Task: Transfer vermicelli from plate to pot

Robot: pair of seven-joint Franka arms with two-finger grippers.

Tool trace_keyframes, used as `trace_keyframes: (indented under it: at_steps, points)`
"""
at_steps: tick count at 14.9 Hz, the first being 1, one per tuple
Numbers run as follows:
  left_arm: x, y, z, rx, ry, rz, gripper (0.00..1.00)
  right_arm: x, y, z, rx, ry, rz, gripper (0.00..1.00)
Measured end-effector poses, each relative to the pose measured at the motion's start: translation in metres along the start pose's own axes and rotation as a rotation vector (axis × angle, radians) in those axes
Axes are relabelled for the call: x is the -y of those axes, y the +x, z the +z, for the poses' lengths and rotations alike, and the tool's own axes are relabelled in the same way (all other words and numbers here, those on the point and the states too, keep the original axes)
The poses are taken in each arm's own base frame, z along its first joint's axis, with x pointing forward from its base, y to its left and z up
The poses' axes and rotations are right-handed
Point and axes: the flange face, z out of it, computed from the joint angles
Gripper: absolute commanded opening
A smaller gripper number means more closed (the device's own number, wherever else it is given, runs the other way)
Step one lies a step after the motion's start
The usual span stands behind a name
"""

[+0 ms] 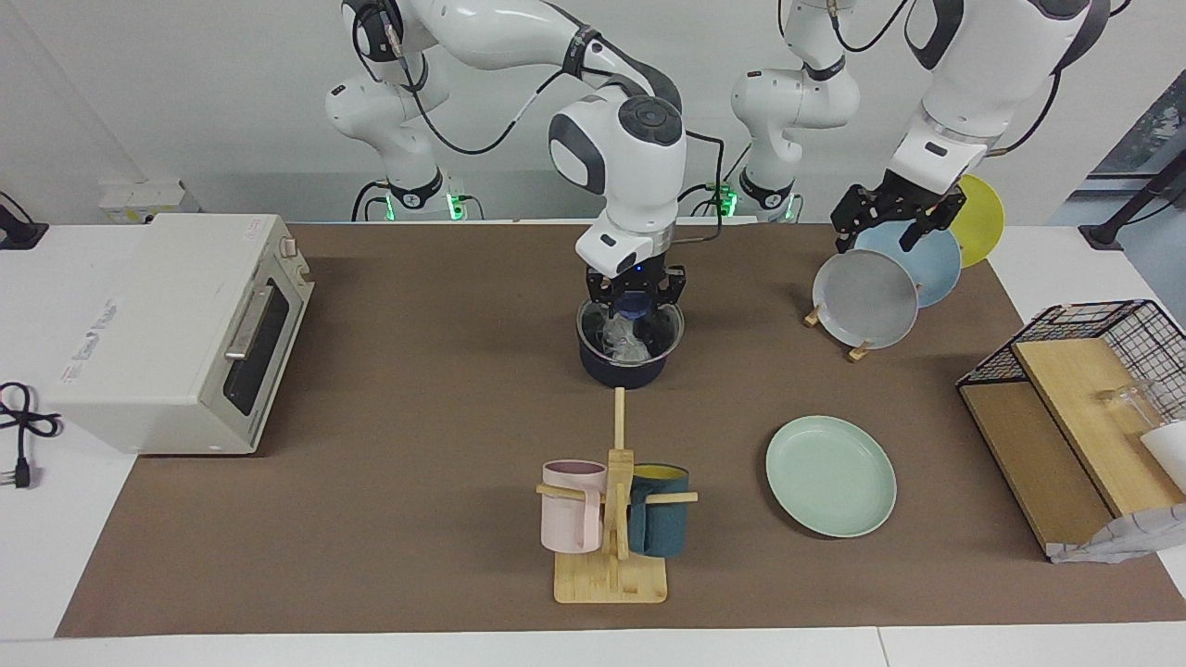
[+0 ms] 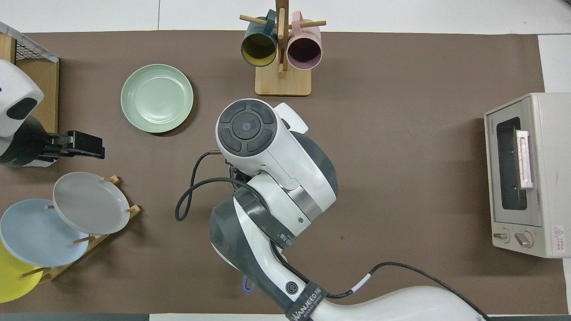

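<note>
The dark pot (image 1: 625, 369) stands mid-table with a glass lid (image 1: 649, 326) held above it. The whitish vermicelli (image 1: 623, 346) shows through the lid, inside the pot. My right gripper (image 1: 635, 298) is over the pot, shut on the lid's blue knob. In the overhead view the right arm (image 2: 267, 178) hides the pot; only the handle's tip (image 2: 246, 285) shows. The mint-green plate (image 1: 831, 475) (image 2: 157, 98) lies bare, farther from the robots, toward the left arm's end. My left gripper (image 1: 887, 230) (image 2: 84, 145) is open and empty, raised over the plate rack.
A toaster oven (image 1: 157, 324) (image 2: 526, 174) stands at the right arm's end. A mug rack (image 1: 611, 519) (image 2: 281, 53) with pink and teal mugs stands farther out than the pot. A rack holds grey (image 1: 866, 298), light-blue and yellow plates. A wire basket (image 1: 1075, 408) sits at the left arm's end.
</note>
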Motion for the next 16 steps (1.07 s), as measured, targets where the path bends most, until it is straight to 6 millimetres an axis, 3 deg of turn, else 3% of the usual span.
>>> trace_keyframes:
  at_steps: [4, 16]
  points:
    - [0.000, -0.002, 0.001, 0.021, 0.008, 0.001, 1.00, 0.000, 0.001, 0.026, 0.020, -0.014, 0.003, 0.18]
    - [-0.002, 0.015, 0.000, 0.041, 0.017, 0.002, 1.00, -0.003, -0.011, 0.042, 0.113, 0.002, 0.029, 0.19]
